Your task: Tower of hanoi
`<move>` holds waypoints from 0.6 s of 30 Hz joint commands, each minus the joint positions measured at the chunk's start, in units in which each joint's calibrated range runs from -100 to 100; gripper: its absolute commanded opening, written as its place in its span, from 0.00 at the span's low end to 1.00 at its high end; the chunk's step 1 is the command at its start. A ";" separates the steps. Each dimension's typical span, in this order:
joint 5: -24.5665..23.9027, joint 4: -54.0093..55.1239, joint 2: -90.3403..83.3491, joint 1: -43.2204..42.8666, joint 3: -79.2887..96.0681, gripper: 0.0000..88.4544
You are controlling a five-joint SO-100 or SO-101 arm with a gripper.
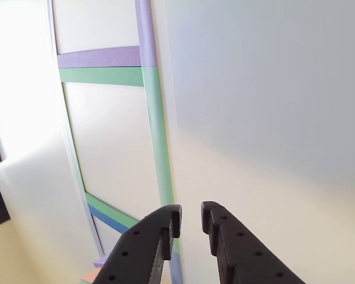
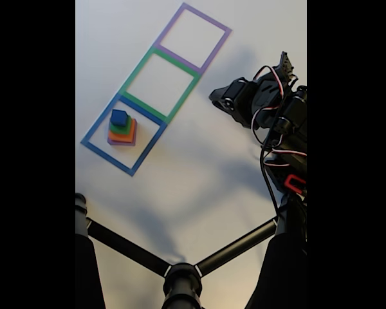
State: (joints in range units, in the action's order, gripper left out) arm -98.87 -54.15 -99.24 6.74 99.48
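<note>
- Four graded square foam blocks (image 2: pixel 121 128) sit stacked, blue cube topmost, inside the blue taped outline (image 2: pixel 92 147) on the white table (image 2: pixel 199 174), apparently the starting tower.
- Black two-finger gripper (image 1: pixel 190 219) hangs empty, jaws slightly parted, well apart from the stack.

The other view rides on the arm just behind the tool (image 1: pixel 190 220), looking forward and down at the worktop (image 1: pixel 272 118) from close range. The fixed view looks down from high above, taking in the whole worktop (image 2: pixel 199 174) and arm (image 2: pixel 270 109). Both share the taped outlines (image 1: pixel 157 130) (image 2: pixel 157 80).
</note>
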 commanded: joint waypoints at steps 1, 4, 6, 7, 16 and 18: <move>-0.03 0.20 -0.76 0.31 0.52 0.00; -0.21 0.20 -0.76 0.31 0.52 0.00; -0.21 0.20 -0.76 0.31 0.52 0.00; -0.76 0.20 -0.76 0.31 0.52 0.00; -1.13 0.12 -0.76 0.85 0.52 0.00; -1.13 0.12 -0.76 0.85 0.52 0.00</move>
State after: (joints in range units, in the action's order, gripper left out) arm -99.62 -54.15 -99.24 6.94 99.48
